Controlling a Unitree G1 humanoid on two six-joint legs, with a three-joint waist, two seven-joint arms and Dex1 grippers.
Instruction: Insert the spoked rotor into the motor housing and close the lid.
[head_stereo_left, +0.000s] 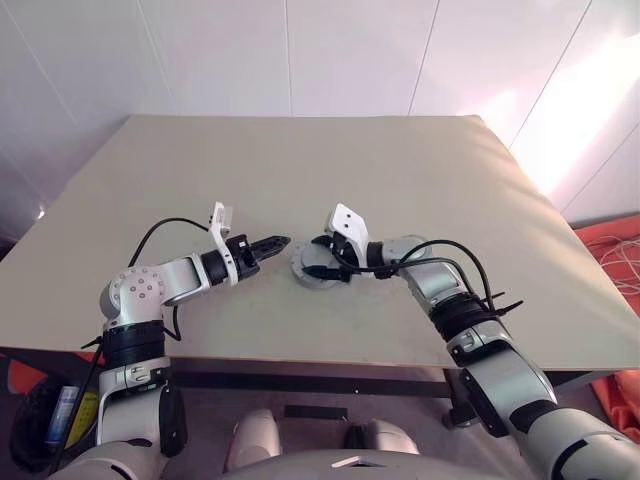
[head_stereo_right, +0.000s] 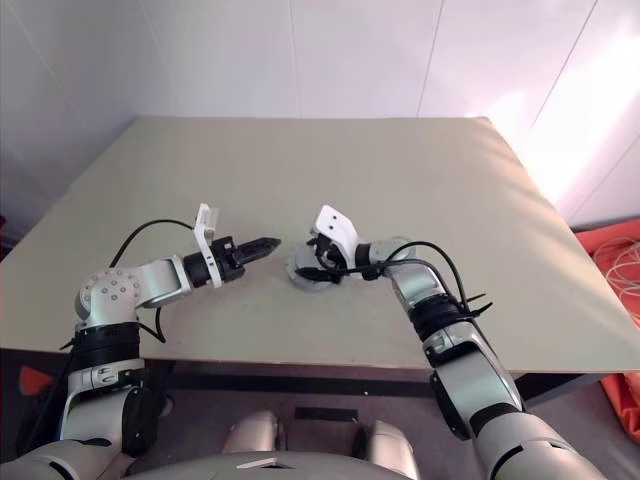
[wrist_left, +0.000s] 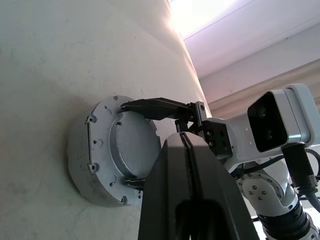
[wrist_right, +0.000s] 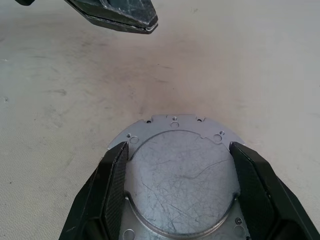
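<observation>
We look down on a beige table (head_stereo_left: 420, 180) with both arms meeting near its front middle. There sits a round, shallow, silvery-grey puck, the motor housing (wrist_left: 102, 150), flat on the tabletop. It faces us with a plain metal side: a raised, scratched central disc inside a flange dotted with small screw holes. We cannot see inside it, so whether anything sits in it we cannot tell; no windings, rotor or ribbed lid can be made out.

The right gripper (wrist_right: 177, 172) reaches in from about three o'clock of the housing. Its two black fingers (wrist_right: 114, 185) stand spread wide, one on each side of the raised central disc and close against its edge. Whether they press it or merely bracket it we cannot tell. In the head views this gripper and its white wrist camera cover much of the housing, leaving only the grey rim and part of the central disc showing.

The left gripper (head_stereo_left: 270, 243) comes from about nine o'clock, its fingers pressed together into one dark point with nothing between them. The tip hangs just beside the housing's rim, apart from it.

In the left wrist view, that arm's own closed fingers block the housing's near edge. In the right wrist view, the housing's near edge is cut off by the frame.
</observation>
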